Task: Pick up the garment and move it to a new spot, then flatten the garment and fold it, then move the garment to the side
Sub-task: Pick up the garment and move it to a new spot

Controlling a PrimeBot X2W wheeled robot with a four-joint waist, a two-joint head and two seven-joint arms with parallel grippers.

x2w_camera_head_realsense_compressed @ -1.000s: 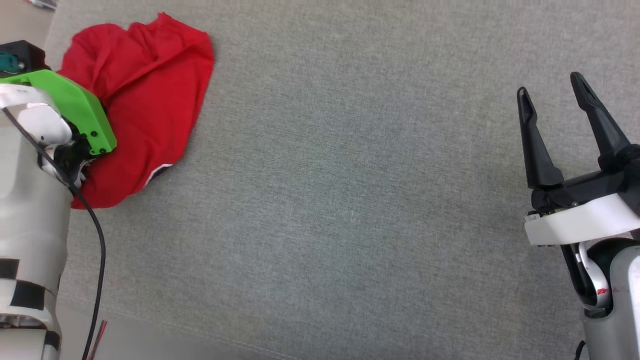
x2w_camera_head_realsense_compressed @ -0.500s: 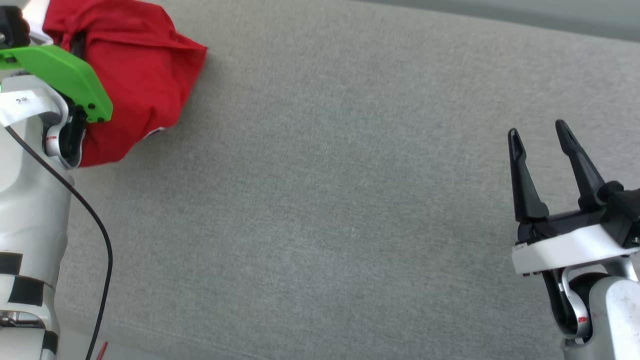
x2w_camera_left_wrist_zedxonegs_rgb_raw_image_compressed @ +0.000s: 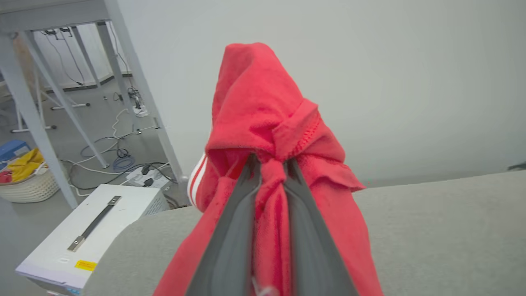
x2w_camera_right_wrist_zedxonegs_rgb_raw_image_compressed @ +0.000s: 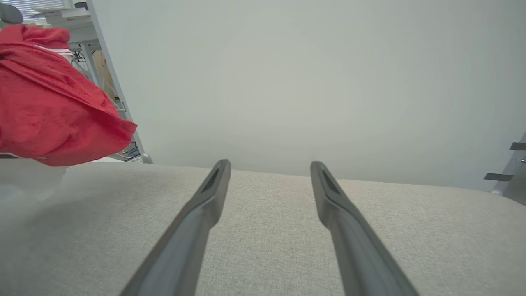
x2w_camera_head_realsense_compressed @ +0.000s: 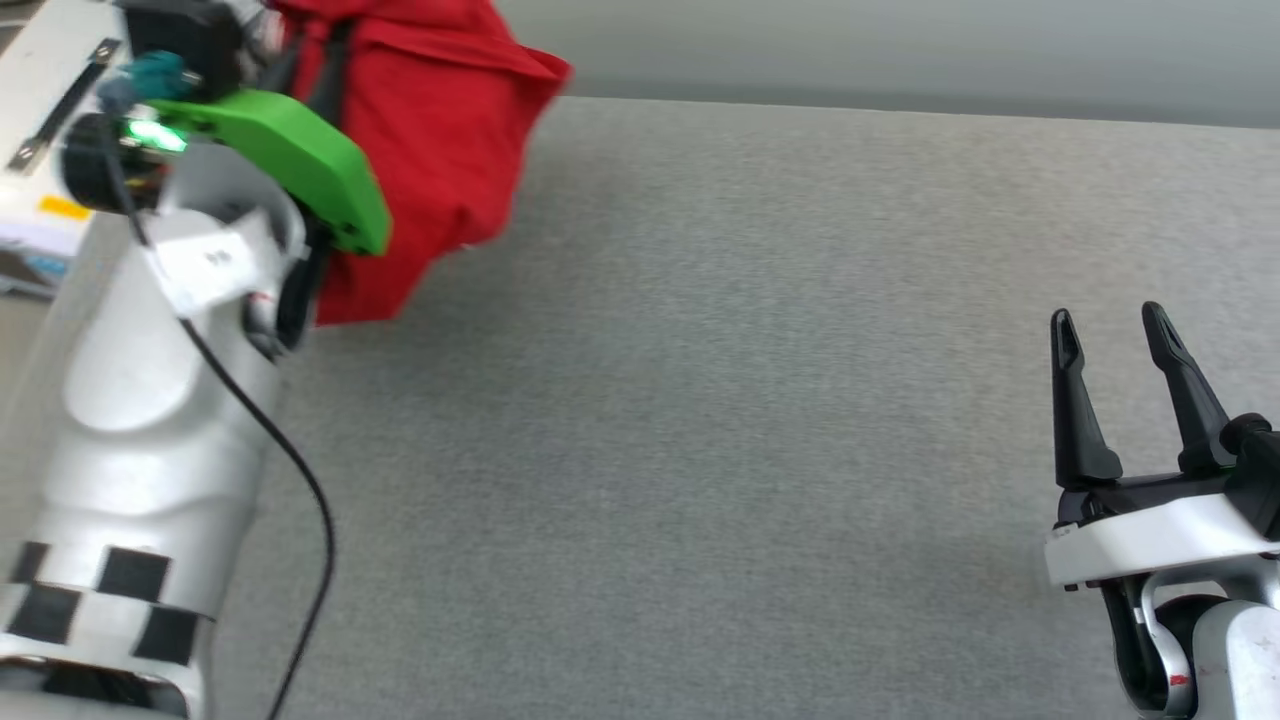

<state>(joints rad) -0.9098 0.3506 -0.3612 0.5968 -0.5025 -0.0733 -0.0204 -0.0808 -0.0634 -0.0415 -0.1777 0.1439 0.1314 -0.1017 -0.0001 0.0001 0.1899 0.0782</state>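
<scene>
Left wrist view: left fingers [x2w_camera_left_wrist_zedxonegs_rgb_raw_image_compressed: 230, 230] pinch the garment [x2w_camera_left_wrist_zedxonegs_rgb_raw_image_compressed: 263, 102], now lifted off the desk [x2w_camera_head_realsense_compressed: 700, 450]. Right fingers [x2w_camera_head_realsense_compressed: 1075, 420] stay spread, empty; carrying to a new spot likely comes next.

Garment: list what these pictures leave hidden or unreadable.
Head view: the garment is cut off at the top by the upper edge, and its left part sits behind the green cover.
Left wrist view: the left end effector covers the pinched cloth, and the bottom edge cuts off the hanging part.
Any print: bunched folds hide it in all views.
</scene>
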